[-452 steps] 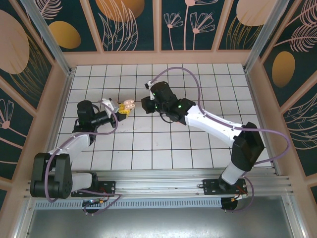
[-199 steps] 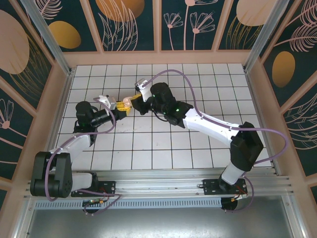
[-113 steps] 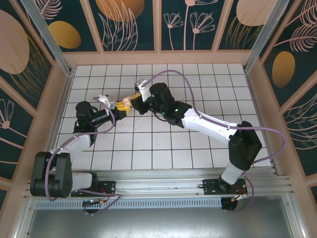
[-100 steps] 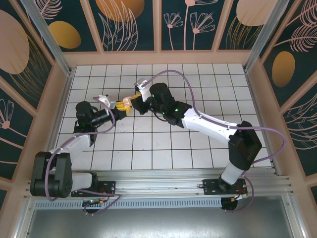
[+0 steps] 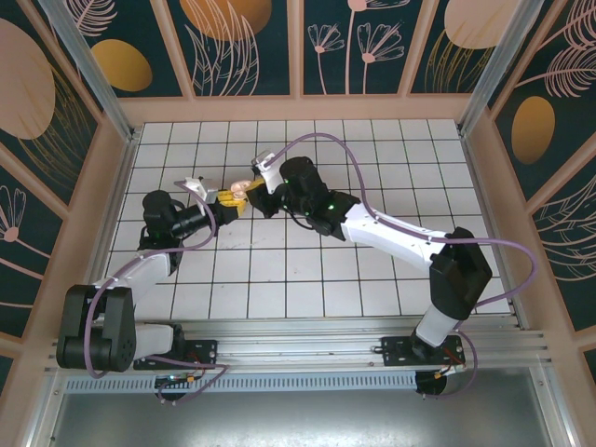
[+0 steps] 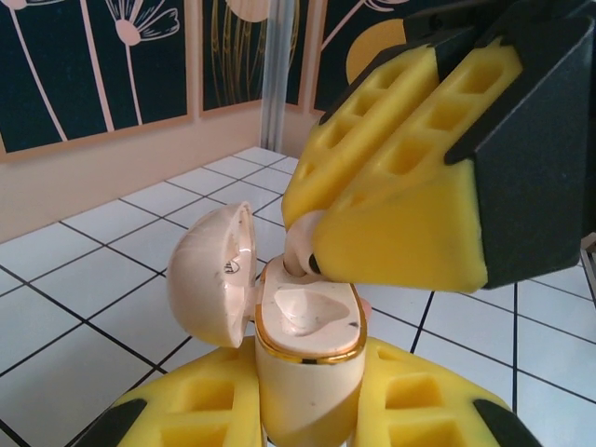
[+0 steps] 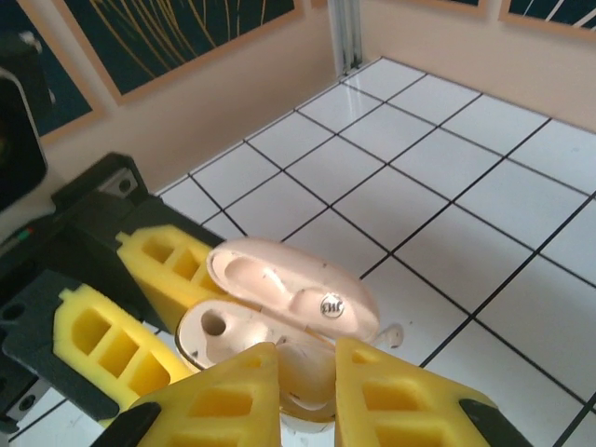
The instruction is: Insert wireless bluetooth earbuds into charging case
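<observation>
A pale beige charging case (image 6: 305,368) with a gold rim stands upright, my left gripper (image 6: 303,402) shut on its body. Its lid (image 6: 212,275) hangs open to the left. From the upper right, my right gripper (image 6: 309,238) is shut on a pale beige earbud (image 6: 298,253), whose tip touches the far end of the case's top face. The right wrist view has that earbud (image 7: 315,365) between my right gripper's (image 7: 307,384) yellow fingers (image 7: 233,396), over the open case (image 7: 228,337), near an empty socket hole (image 7: 214,324). In the top view both grippers meet at the case (image 5: 240,190).
A small pale thing (image 7: 397,333) sticks out at the edge of the case; I cannot tell what it is. The peach wall (image 7: 233,93) and a metal corner post (image 7: 346,33) stand behind.
The right gripper swung left from beside the case to over its open top, then edged slightly closer. The left gripper raised and turned the case a little.
</observation>
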You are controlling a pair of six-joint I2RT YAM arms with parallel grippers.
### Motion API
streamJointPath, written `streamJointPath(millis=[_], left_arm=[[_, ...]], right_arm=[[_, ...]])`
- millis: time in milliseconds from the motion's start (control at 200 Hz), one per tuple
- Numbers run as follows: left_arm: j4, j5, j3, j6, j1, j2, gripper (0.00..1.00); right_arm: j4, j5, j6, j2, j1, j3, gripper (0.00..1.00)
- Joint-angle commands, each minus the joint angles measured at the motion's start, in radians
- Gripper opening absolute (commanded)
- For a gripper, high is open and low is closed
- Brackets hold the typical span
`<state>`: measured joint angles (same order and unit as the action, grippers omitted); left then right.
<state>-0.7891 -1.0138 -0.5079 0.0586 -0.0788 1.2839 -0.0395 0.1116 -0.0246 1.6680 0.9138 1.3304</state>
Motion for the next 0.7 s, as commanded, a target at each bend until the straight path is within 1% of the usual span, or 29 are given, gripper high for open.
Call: streamJointPath(millis=[0,320,470,696], left_arm=[[-0.086,0.007,-0.01,0.013,-0.003,-0.015,0.12],[-0.018,0.004,-0.024,-0.042,-0.003,-0.015,0.12],[0.031,0.007,-0.029,-0.09,-0.002,-0.021,0.12],[0.06,0.011,-0.033,-0.119,-0.003,-0.024,0.12]], right_arm=[[0.084,0.048,0.018,0.021,0.023,0.027,0.18],[0.082,0.051,0.016,0.043,0.024,0.08,0.19],[0.086,0.061,0.001,0.042,0.022,0.099,0.26],[0.084,0.084,-0.035,0.042,0.014,0.115,0.33]])
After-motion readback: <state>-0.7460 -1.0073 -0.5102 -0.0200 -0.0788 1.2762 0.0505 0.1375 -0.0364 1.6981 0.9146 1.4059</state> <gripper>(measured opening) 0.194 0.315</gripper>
